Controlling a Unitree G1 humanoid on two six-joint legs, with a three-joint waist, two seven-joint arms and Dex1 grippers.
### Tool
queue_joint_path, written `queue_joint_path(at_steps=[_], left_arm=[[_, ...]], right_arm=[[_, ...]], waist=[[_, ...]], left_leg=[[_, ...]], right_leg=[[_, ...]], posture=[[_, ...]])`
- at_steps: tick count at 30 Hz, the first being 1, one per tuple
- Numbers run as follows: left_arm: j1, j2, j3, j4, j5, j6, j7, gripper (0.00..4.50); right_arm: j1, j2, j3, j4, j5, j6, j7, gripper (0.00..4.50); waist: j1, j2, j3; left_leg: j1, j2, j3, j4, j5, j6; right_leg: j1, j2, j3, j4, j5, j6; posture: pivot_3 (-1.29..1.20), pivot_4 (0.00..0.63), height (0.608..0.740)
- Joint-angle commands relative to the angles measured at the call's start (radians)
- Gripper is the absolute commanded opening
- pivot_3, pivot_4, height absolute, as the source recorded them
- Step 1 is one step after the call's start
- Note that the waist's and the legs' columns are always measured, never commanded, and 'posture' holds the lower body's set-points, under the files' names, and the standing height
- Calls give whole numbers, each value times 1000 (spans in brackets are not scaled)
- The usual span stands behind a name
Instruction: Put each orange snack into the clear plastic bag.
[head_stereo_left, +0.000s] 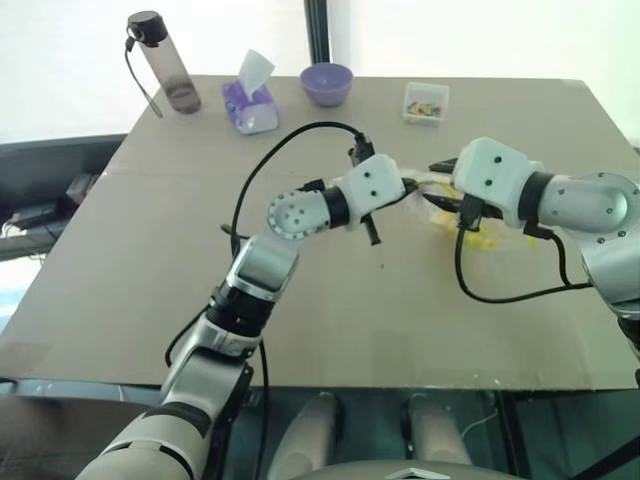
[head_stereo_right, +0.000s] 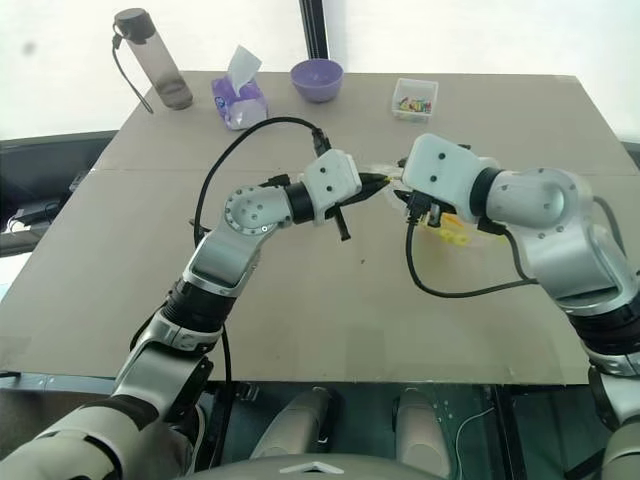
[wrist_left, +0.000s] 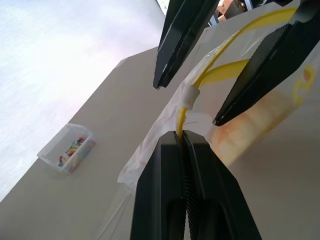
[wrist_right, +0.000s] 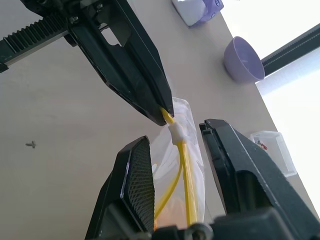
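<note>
The clear plastic bag (wrist_left: 210, 105), lifted a little right of the table's (head_stereo_left: 330, 310) middle, is pinched at its seal end by the shut left pincer (wrist_left: 184, 136). The half-open right pincer (wrist_right: 175, 145) is set around the slider, gripping nothing. An orange snack (wrist_left: 250, 122) is seen inside; sealing seems left.

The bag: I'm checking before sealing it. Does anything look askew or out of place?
Nothing spilled or torn. The bag hangs between the tools: the left tool is shut on its yellow strip's end, and the right tool stands open around the white slider. An orange snack shows inside.
</note>
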Motion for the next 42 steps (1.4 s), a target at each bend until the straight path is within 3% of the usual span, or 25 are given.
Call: queue_joint_path(at_steps=[1, 2, 3, 4, 15, 18, 19, 32, 42], left_arm=[[-5, -6, 19, -35, -17, -6, 7, 0], [-3, -7, 19, -37, -17, -6, 6, 0], [-3, -8, 20, -36, -16, -6, 5, 0], [-3, -8, 20, -36, -16, -6, 5, 0], [-4, -8, 20, -31, -13, -6, 3, 0], [-6, -9, 19, -26, -13, -9, 2, 0], [-7, -10, 18, -25, -13, -10, 2, 0], [-11, -6, 31, 18, 5, -11, 22, 0], [-53, 18, 99, 153, 52, 73, 202, 0]], right_arm=[[-1, 6, -34, -40, -4, 4, -1, 1853], [0, 7, -33, -39, -6, 4, -1, 1853], [0, 8, -33, -38, -7, 4, -2, 1283], [-2, 11, -35, -38, -8, 6, -3, 1094], [-19, 20, -47, -38, -11, 17, -12, 1094], [-22, 20, -50, -36, -16, 18, -14, 154], [-23, 19, -52, -35, -18, 17, -15, 57], [3, -3, -82, -36, -38, 30, -23, 57], [108, -72, -165, -67, -36, 68, -39, 57]], waist=[[0, 0, 0], [0, 0, 0], [0, 0, 0], [0, 0, 0], [0, 0, 0], [0, 0, 0], [0, 0, 0], [0, 0, 0], [0, 0, 0]], left_leg=[[0, 0, 0, 0, 0, 0], [0, 0, 0, 0, 0, 0], [0, 0, 0, 0, 0, 0], [0, 0, 0, 0, 0, 0], [0, 0, 0, 0, 0, 0], [0, 0, 0, 0, 0, 0], [0, 0, 0, 0, 0, 0], [0, 0, 0, 0, 0, 0], [0, 0, 0, 0, 0, 0]], right_leg=[[0, 0, 0, 0, 0, 0], [0, 0, 0, 0, 0, 0], [0, 0, 0, 0, 0, 0], [0, 0, 0, 0, 0, 0], [0, 0, 0, 0, 0, 0], [0, 0, 0, 0, 0, 0], [0, 0, 0, 0, 0, 0], [0, 0, 0, 0, 0, 0], [0, 0, 0, 0, 0, 0]], posture=[[0, 150, 740], [0, 150, 740], [0, 150, 740], [0, 150, 740], [0, 150, 740], [0, 150, 740], [0, 150, 740], [0, 150, 740], [0, 150, 740]])
